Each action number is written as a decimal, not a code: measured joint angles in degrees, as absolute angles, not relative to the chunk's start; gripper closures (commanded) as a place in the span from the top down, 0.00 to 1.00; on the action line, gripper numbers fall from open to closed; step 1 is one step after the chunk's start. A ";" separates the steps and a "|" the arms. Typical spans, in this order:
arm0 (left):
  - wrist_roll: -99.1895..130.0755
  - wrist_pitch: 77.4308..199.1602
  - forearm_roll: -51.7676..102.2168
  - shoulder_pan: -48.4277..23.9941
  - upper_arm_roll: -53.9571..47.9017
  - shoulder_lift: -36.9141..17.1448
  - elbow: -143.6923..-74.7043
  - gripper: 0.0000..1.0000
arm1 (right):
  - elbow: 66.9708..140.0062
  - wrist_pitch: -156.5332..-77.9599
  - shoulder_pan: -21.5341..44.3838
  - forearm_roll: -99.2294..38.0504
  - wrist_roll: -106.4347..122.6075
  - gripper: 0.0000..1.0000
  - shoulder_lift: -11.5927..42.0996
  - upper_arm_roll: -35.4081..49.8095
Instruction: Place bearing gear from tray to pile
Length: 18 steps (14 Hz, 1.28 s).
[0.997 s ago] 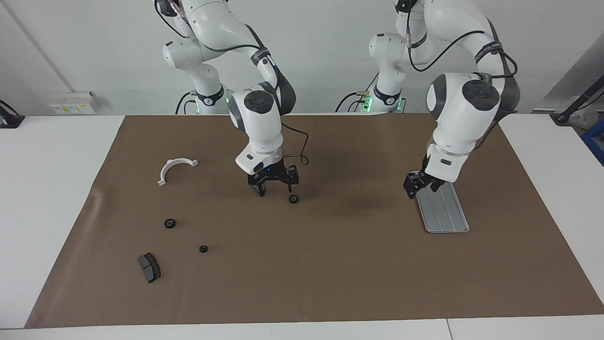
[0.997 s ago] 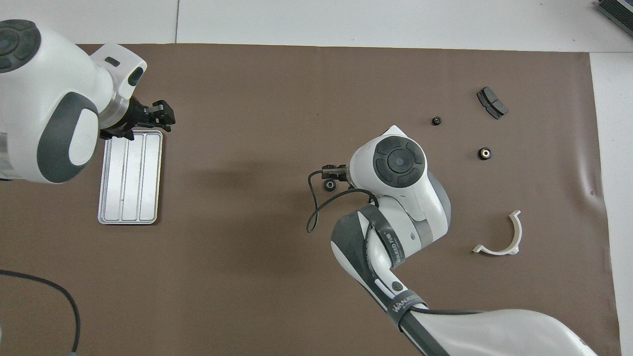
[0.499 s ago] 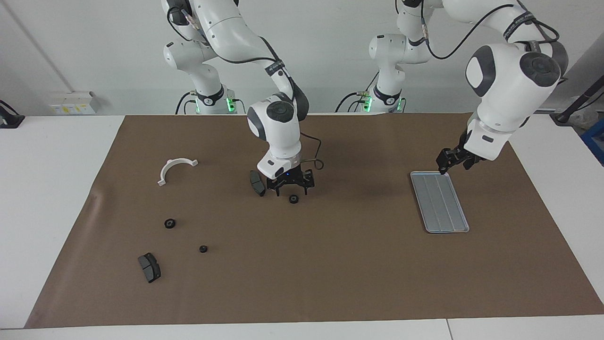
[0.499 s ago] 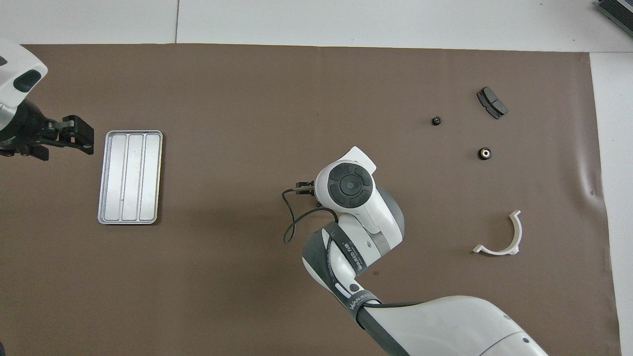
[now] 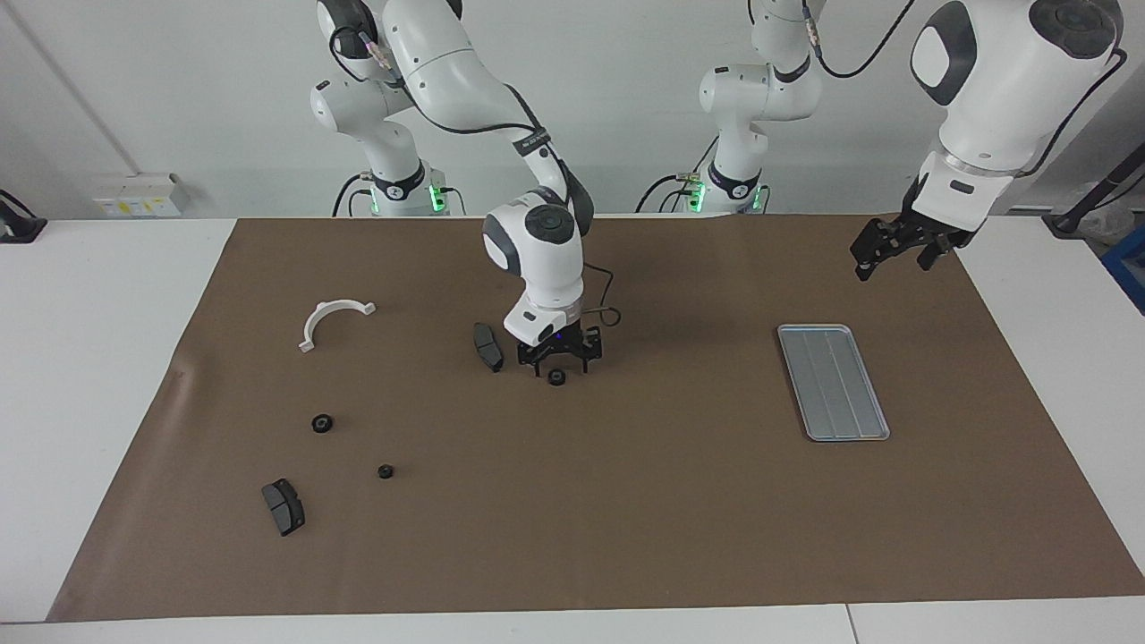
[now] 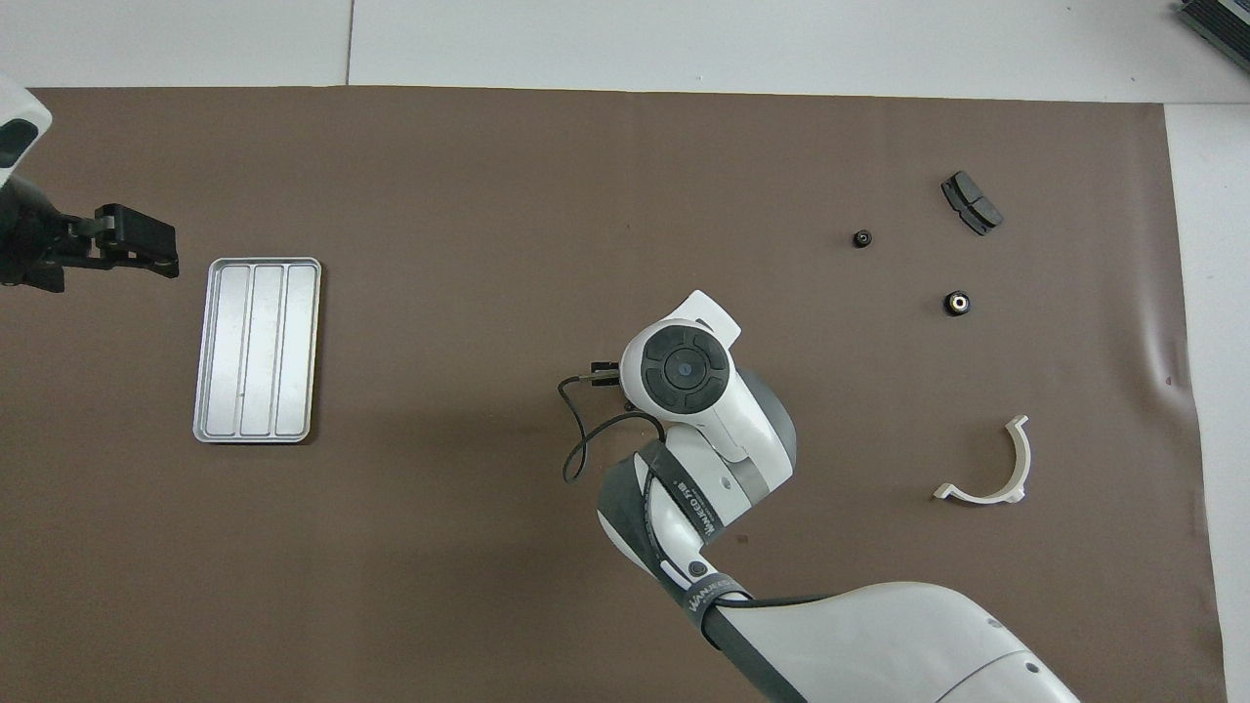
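One gear (image 5: pixel 556 377) lay just at six o'clock of my right gripper (image 5: pixel 559 362) in the facing view, its opening untellable; my left gripper (image 5: pixel 902 255) waited above the tray (image 5: pixel 833 382).

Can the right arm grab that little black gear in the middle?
Probably yes. The right gripper hangs just over the gear, nothing lies between them, and the brake pad beside it sits clear.

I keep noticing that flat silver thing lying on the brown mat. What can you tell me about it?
It is the tray, a flat rectangle that looks like silver-grey metal, with rounded corners, a low raised rim and ridges running lengthwise that split it into three strips. It lies flat on the brown mat toward the left arm's end of the table, its long side running toward the robots. Nothing lies in it and nothing touches it. The left gripper hangs in the air, clear of it.
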<state>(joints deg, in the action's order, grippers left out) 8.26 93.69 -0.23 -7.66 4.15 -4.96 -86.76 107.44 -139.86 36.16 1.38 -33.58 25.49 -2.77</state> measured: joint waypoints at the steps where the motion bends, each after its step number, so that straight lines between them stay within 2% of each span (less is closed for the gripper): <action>1: 8.21 94.06 0.62 -7.23 4.19 -4.94 -86.99 1.00 | 107.45 -139.87 36.16 1.38 -33.58 0.41 25.49 -2.77; 2: 7.81 94.76 1.22 -6.79 4.19 -4.81 -87.51 1.00 | 107.44 -139.87 36.16 1.42 -33.58 0.31 25.48 -2.79; 4: 6.87 96.56 1.59 -6.31 4.19 -4.08 -89.58 1.00 | 107.42 -139.85 36.06 1.54 -33.58 0.00 25.29 -2.95; 8: 5.85 97.76 1.61 -6.30 4.12 -2.02 -93.70 1.00 | 107.40 -139.88 36.05 1.54 -33.58 0.00 25.33 -2.95; 12: 4.91 95.57 0.28 -6.30 3.99 -0.98 -94.91 1.00 | 106.29 -137.85 34.19 1.55 -33.59 0.00 23.85 -3.66; 18: 4.68 92.84 -0.72 -6.30 3.71 0.11 -94.42 1.00 | 106.00 -126.32 20.34 1.66 -21.70 0.00 13.95 -3.88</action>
